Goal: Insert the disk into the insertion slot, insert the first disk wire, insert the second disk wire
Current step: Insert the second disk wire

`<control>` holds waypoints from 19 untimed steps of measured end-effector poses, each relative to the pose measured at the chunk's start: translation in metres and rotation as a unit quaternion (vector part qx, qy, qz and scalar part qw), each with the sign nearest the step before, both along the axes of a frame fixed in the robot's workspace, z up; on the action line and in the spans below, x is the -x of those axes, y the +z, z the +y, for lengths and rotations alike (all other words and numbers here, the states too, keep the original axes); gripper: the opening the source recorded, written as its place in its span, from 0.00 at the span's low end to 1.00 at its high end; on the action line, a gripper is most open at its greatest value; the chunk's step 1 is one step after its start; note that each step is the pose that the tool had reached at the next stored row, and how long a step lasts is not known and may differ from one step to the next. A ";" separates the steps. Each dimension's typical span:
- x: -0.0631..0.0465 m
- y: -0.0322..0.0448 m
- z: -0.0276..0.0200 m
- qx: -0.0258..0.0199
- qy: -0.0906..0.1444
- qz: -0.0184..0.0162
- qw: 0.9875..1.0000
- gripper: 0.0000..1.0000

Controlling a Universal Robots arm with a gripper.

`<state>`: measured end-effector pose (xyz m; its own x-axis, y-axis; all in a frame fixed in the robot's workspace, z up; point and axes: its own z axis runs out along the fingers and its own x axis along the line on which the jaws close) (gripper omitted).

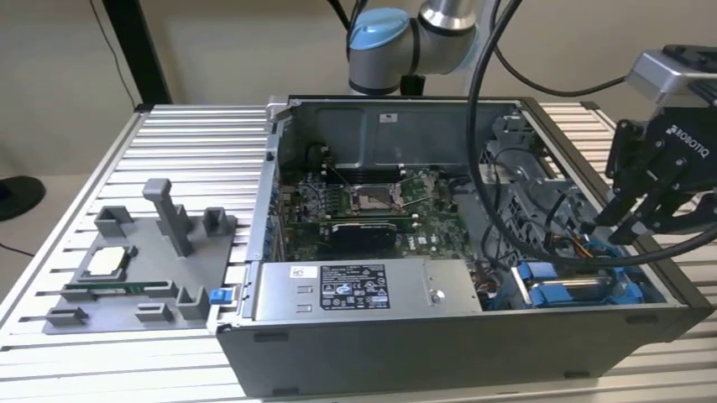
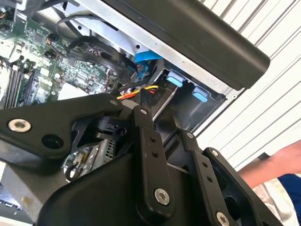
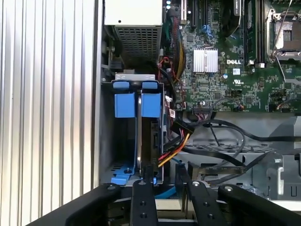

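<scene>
Starting with the exterior view, I see the claw (image 1: 634, 228) hanging over the open computer case (image 1: 448, 353) at the corner toward the exterior view's right, just above the insertion slot (image 1: 536, 273). The disk (image 1: 583, 290) lies inside that slot, a silver face between blue carrier pieces, with a black cable (image 1: 476, 151) looping across in front of it. The grey power-supply box (image 1: 358, 290) sits beside it, and the case stands on the slatted desk (image 1: 191, 143). The claw is spread and not pinching anything.

In the second wrist view the claw's black body covers most of the bay. Red, yellow and orange wires (image 2: 138, 92) run down behind it, so their end is hidden. A person's arm (image 2: 282, 162) is cut off at the edge.

In the first wrist view the disk (image 3: 151, 141) stands edge-on in the compartment nearer the motherboard (image 3: 225, 70). The wires (image 3: 175, 148) reach toward its end, where the claw blocks the connection.
</scene>
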<state>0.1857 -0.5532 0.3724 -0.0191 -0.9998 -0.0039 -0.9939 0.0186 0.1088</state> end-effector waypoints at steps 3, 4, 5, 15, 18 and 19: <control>0.000 0.0000 0.0084 0.000 0.000 0.000 1.000 1.00; 0.000 0.0000 0.0113 0.000 0.000 0.000 1.000 1.00; 0.000 0.0000 0.0141 0.000 0.000 0.000 1.000 1.00; -0.001 -0.0001 0.0351 0.001 0.000 0.000 1.000 1.00; -0.002 -0.0002 0.0379 0.001 0.000 0.000 1.000 1.00; -0.002 -0.0002 0.0382 0.001 0.000 0.000 1.000 1.00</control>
